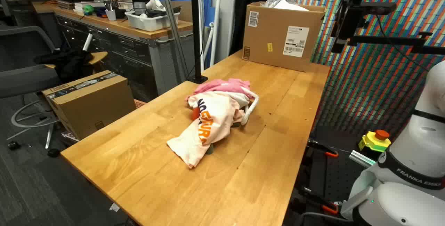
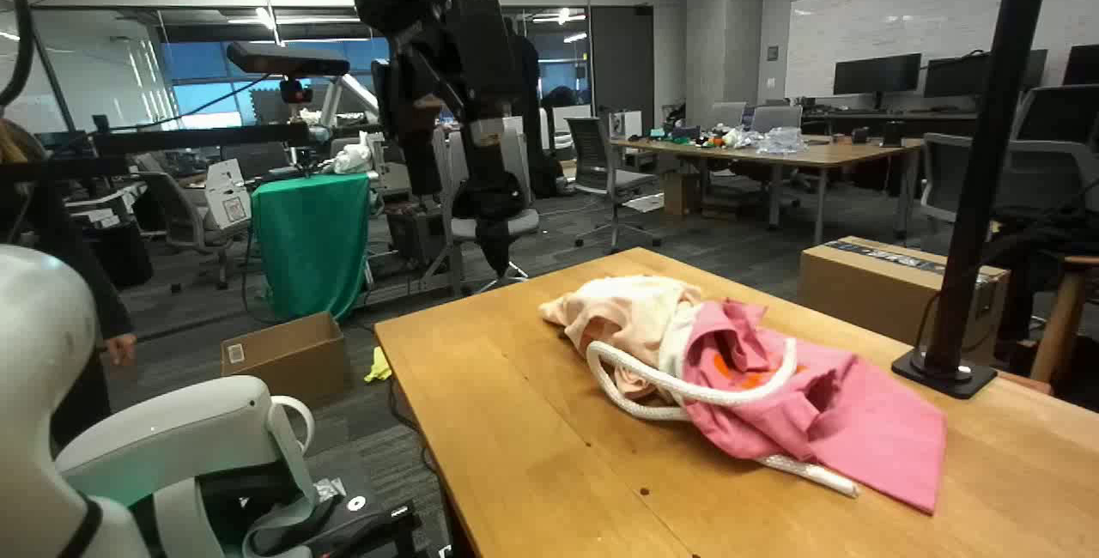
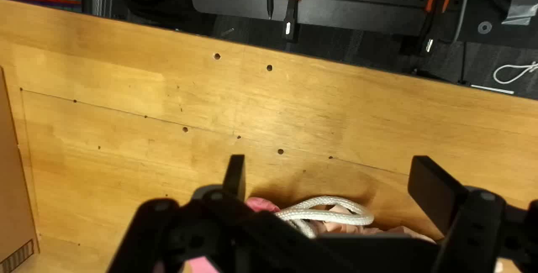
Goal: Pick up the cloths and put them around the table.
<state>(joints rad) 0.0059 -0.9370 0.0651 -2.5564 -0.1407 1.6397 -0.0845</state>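
Observation:
A peach cloth [image 1: 222,109] with dark and orange lettering lies crumpled on the wooden table [image 1: 271,163]. A pink cloth [image 1: 222,85] lies against it, spread flatter in an exterior view [image 2: 884,429]. A white rope [image 2: 730,393] loops over and beside both cloths. Small orange and grey-green parts show under the peach cloth. My gripper [image 1: 340,44] hangs well above the table, apart from the pile. In the wrist view the gripper [image 3: 330,176] is open and empty, with the rope [image 3: 332,217] and pink cloth [image 3: 262,204] partly hidden behind it.
A large cardboard box [image 1: 274,34] stands at one end of the table. A black post [image 2: 970,240] on a flat base rises at the table edge near the pink cloth. Orange-tipped clamps [image 3: 293,8] and an emergency stop [image 1: 375,142] are beside the robot base.

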